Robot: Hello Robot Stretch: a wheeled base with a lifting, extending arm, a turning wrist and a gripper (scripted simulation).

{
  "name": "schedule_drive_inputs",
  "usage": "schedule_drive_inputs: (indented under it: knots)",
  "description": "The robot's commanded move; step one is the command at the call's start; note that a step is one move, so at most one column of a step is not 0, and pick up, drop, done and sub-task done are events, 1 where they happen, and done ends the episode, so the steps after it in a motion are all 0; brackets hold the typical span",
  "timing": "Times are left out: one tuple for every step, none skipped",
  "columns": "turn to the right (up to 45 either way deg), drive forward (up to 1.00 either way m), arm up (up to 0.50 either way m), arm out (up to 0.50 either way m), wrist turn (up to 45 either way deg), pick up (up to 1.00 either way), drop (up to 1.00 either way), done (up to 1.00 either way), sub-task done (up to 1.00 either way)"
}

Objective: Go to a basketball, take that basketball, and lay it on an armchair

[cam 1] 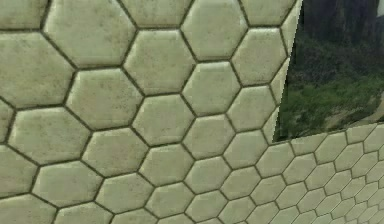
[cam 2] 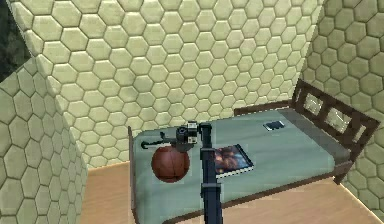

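The hexagon-tiled wall (cam 1: 150,110) stands close in the forward view, with a leafy opening (cam 1: 335,65) at its right. The arm side view gives the bed (cam 2: 290,140), with the basketball (cam 2: 170,163) at its left end by the gripper (cam 2: 160,140). Neither the jaws' state nor any hold can be told. A straight lift, clear of the magazine (cam 2: 232,160), seems wise.

Pale hex-tile walls (cam 1: 130,110) right ahead of me, opening (cam 1: 335,60) onto greenery at forward view's right; beside me, green-covered bed (cam 2: 290,150), dark wood headboard (cam 2: 330,110), wood floor (cam 2: 108,195).
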Motion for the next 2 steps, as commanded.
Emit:
schedule_drive_inputs:
  knots:
    - [0.0, 0.0, 0.0, 0.0, 18.0, 0.0, 0.0, 0.0, 0.0]
    - [0.0, 0.0, -0.3, 0.0, 0.0, 0.0, 0.0, 0.0, 0.0]
